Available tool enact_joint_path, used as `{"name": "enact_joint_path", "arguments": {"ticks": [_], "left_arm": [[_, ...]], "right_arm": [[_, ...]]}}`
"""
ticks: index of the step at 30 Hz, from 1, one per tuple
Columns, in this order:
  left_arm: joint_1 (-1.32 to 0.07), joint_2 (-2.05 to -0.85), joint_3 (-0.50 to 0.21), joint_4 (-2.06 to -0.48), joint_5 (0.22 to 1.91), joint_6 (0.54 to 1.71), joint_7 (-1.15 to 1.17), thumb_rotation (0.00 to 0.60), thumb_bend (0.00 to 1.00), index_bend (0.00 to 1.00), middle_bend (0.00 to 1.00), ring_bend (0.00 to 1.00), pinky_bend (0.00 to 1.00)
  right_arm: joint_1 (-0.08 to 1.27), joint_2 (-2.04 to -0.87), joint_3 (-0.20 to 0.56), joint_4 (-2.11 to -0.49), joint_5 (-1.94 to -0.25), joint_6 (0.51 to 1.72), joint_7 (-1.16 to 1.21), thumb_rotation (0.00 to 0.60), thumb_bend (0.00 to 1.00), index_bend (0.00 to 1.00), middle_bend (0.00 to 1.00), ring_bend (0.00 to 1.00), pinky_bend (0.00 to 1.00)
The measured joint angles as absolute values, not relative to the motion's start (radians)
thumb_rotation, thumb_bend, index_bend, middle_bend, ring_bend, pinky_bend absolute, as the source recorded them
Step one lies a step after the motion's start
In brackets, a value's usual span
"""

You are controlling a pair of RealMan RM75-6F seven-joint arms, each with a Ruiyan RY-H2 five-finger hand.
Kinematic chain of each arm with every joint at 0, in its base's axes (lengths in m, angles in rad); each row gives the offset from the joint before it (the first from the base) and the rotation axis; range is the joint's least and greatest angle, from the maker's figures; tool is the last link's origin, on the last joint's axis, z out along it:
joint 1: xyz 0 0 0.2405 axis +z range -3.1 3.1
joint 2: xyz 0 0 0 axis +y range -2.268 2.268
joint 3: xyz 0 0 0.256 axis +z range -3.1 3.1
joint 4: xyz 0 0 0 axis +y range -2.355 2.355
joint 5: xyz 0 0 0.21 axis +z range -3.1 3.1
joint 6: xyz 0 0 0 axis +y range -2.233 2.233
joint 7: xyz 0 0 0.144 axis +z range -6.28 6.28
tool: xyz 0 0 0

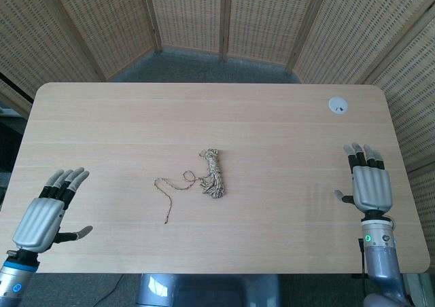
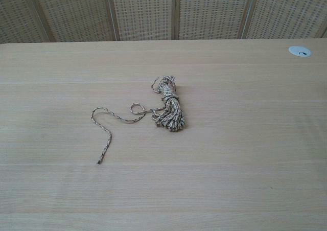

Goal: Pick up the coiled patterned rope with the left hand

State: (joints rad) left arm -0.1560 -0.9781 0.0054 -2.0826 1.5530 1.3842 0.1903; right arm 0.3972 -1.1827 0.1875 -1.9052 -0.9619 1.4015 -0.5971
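Rope (image 1: 214, 174), coiled and patterned, lies near the middle of the pale wooden counter (image 1: 204, 110), its bundle tied tight with a loose tail (image 2: 110, 123) trailing off to the left and curving toward the near edge; the left hand (image 1: 46, 215) hovers at the near left corner, fingers spread and holding nothing, well apart from the rope; the right hand (image 1: 369, 185) hovers near the right edge, fingers likewise spread and empty; a small white disc (image 1: 338, 104) sits at the far right of the counter; woven screens (image 1: 204, 15) stand behind.

Patterned rope (image 1: 213, 173) coiled, mid-table, loose tail trailing left.
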Motion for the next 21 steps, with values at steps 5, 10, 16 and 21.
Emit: {"name": "enact_joint_path", "arguments": {"ticks": [5, 10, 16, 21], "left_arm": [[-0.161, -0.982, 0.008, -2.074, 1.55, 1.369, 0.178, 0.6, 0.14, 0.0, 0.0, 0.0, 0.0], [-0.163, -0.973, 0.01, -2.069, 1.563, 1.371, 0.168, 0.6, 0.14, 0.0, 0.0, 0.0, 0.0], [-0.186, -0.96, 0.004, -2.062, 1.563, 1.341, 0.162, 0.6, 0.14, 0.0, 0.0, 0.0, 0.0], [-0.227, -0.962, -0.011, -2.028, 1.544, 1.279, 0.142, 0.6, 0.14, 0.0, 0.0, 0.0, 0.0]], "right_arm": [[0.396, -1.181, 0.183, -1.915, -0.973, 1.405, -0.605, 0.6, 0.15, 0.0, 0.0, 0.0, 0.0], [0.389, -1.178, 0.179, -1.927, -0.98, 1.411, -0.599, 0.6, 0.15, 0.0, 0.0, 0.0, 0.0], [0.384, -1.182, 0.181, -1.93, -0.979, 1.417, -0.595, 0.6, 0.15, 0.0, 0.0, 0.0, 0.0], [0.384, -1.179, 0.183, -1.935, -0.971, 1.418, -0.604, 0.6, 0.15, 0.0, 0.0, 0.0, 0.0]]}}
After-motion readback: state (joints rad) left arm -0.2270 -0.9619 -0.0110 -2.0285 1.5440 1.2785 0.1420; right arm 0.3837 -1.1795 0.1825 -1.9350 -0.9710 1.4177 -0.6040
